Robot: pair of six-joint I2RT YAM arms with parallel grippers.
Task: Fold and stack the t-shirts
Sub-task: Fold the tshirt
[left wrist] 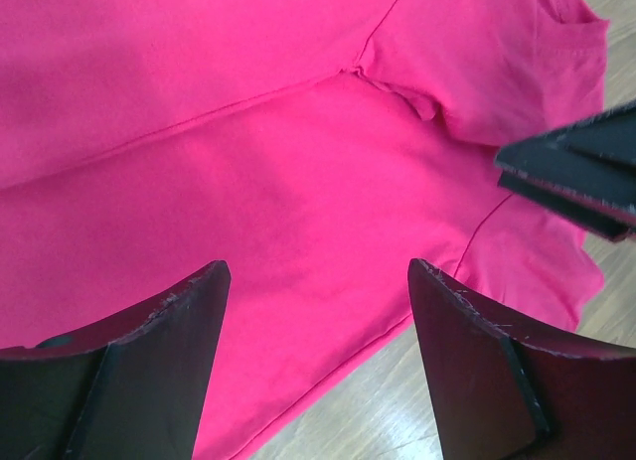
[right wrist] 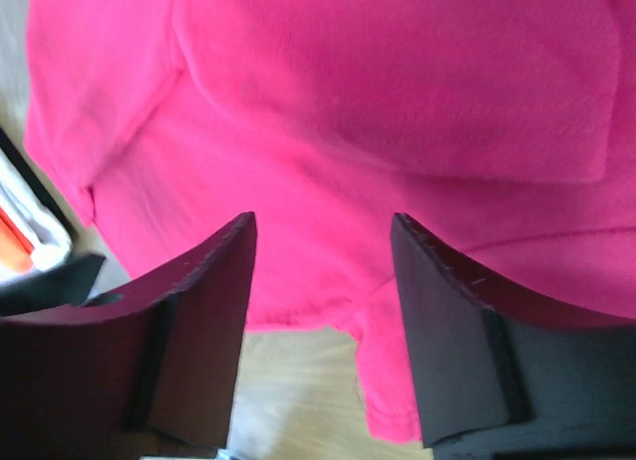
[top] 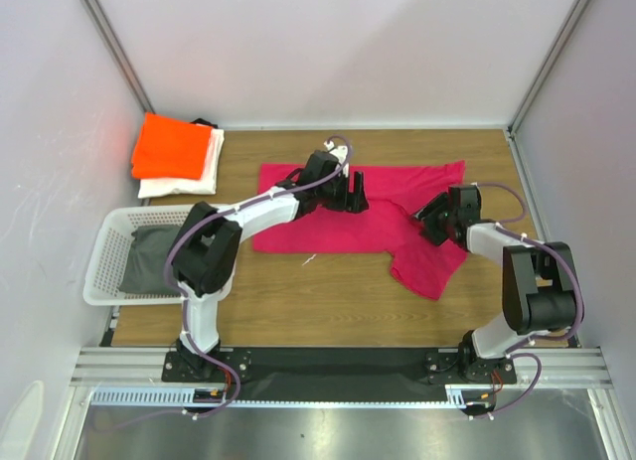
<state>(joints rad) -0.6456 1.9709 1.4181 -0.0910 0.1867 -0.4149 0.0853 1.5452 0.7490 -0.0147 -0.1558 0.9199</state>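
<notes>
Two open, empty grippers, the left gripper (left wrist: 318, 271) and right gripper (right wrist: 323, 222), hover above the pink t-shirt (top: 318, 231) lying directly beneath them; each should pinch a clean edge and lift evenly.

From where I stand, the work surface is a wooden table (top: 328, 316) with a warm brown grain running lengthwise. Plain pale panels box it in on three sides: a back wall (top: 328, 53), a left wall (top: 45, 112) and a right wall (top: 601, 132). Slim metal posts (top: 107, 43) run up the two far corners where the panels meet. Along the near edge lies a black strip (top: 338, 381), and beyond it a sheet of brushed metal (top: 348, 432). The light is soft and even, with only faint shadows.
</notes>
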